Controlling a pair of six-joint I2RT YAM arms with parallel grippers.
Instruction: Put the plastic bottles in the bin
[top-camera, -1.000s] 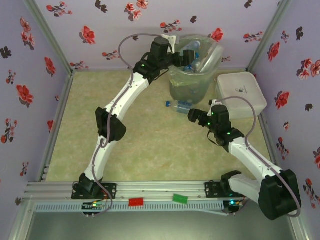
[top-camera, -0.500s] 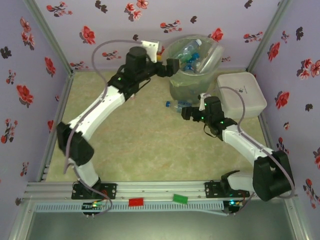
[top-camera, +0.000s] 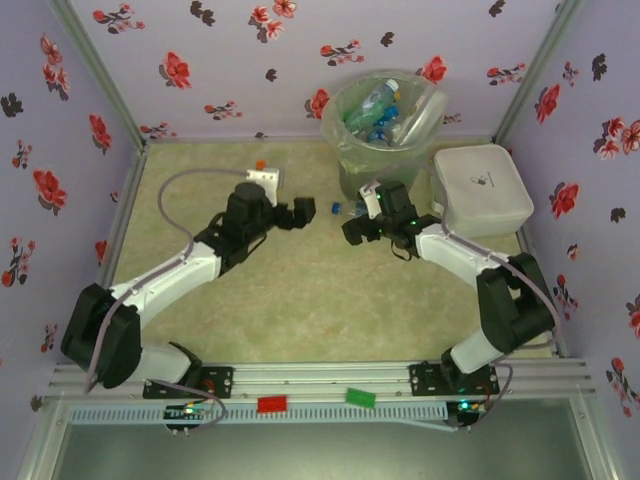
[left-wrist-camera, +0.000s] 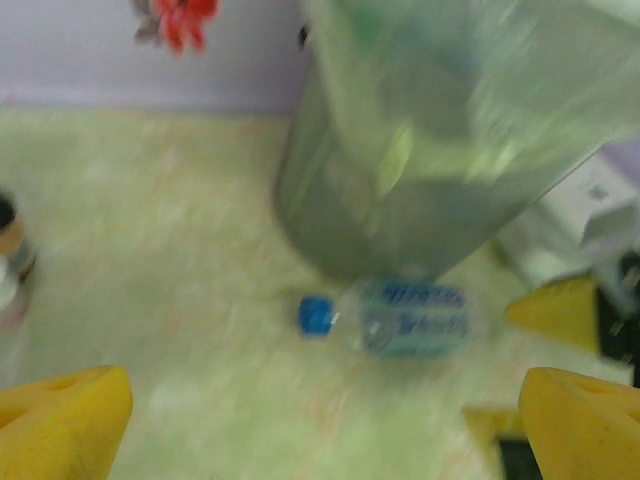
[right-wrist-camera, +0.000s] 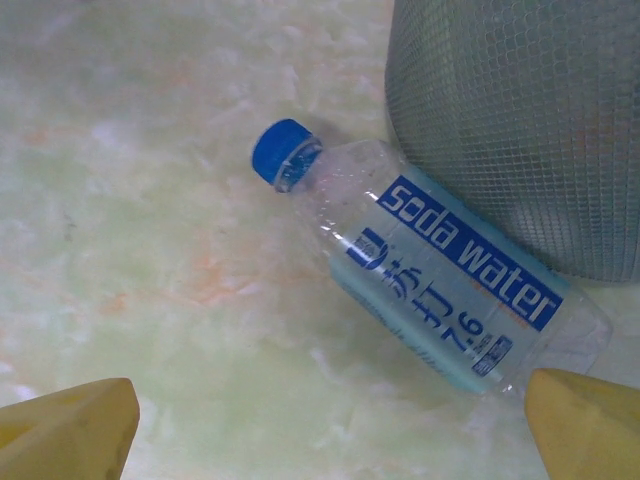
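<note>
One plastic bottle (right-wrist-camera: 430, 270), clear with a blue cap and a blue "soda water" label, lies on its side against the foot of the bin (right-wrist-camera: 520, 120). My right gripper (right-wrist-camera: 325, 430) hovers open just short of it, nothing between its yellow fingertips (right-wrist-camera: 70, 430). In the top view that bottle (top-camera: 340, 208) lies between my left gripper (top-camera: 304, 211) and my right gripper (top-camera: 352, 232). My left gripper (left-wrist-camera: 320, 430) is open and empty, facing the bottle (left-wrist-camera: 410, 318) and the bin (left-wrist-camera: 400, 180). The bin (top-camera: 385, 150) holds several bottles (top-camera: 385, 105).
A white lidded box (top-camera: 480, 190) sits right of the bin, close behind the right arm. A small brown orange-capped bottle (top-camera: 260, 163) stands on the floor behind the left arm, also at the left edge of the left wrist view (left-wrist-camera: 10, 250). Flowered walls enclose the floor.
The left arm has pulled back from over the bin and dropped lower, to the left of the lying bottle. The right gripper has moved down and left to the bottle.
</note>
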